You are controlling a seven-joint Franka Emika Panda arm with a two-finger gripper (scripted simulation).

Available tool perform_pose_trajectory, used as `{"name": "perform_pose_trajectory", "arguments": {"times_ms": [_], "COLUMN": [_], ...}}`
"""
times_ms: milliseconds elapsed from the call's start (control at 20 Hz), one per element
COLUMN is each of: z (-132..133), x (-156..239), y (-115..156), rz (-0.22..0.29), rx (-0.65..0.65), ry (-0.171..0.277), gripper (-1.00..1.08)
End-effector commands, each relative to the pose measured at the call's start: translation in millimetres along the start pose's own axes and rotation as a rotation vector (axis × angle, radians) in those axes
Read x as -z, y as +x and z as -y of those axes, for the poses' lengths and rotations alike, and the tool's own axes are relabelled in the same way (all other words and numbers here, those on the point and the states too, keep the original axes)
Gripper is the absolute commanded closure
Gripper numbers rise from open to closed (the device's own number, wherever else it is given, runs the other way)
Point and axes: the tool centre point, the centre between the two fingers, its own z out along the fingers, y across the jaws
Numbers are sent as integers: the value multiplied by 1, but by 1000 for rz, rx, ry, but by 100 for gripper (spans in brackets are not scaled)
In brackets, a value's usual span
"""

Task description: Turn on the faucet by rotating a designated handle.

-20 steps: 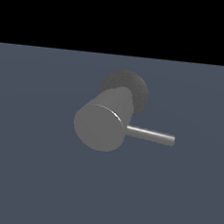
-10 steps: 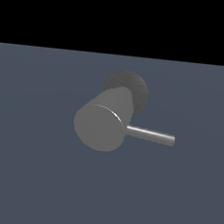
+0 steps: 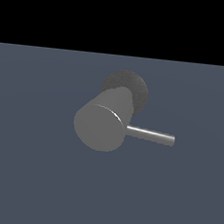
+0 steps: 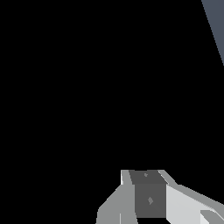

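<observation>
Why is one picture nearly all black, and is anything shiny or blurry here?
Wrist view: mostly unlit black, with only the hand at one edge and a sliver of blue-grey floor. Exterior view: sharp, no blur; a bright glint runs along the handle and the faucet rim; no cast shadows; black band above.

grey cylindrical faucet (image 3: 102, 125), silver handle (image 3: 149, 134) jutting toward the exterior view's right.
</observation>
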Motion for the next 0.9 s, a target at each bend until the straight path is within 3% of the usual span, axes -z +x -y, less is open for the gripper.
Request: {"name": "perform_pose_trajectory", "arguments": {"times_ms": [0,450,850], "z": [-10,-67,-139], "x": [19,97,174], "y": [19,75,103], "rz": [-82,-390,-681], "rx": [-38,-184,-322], "ry": [53,197,263], "gripper": [108,108,108]}}
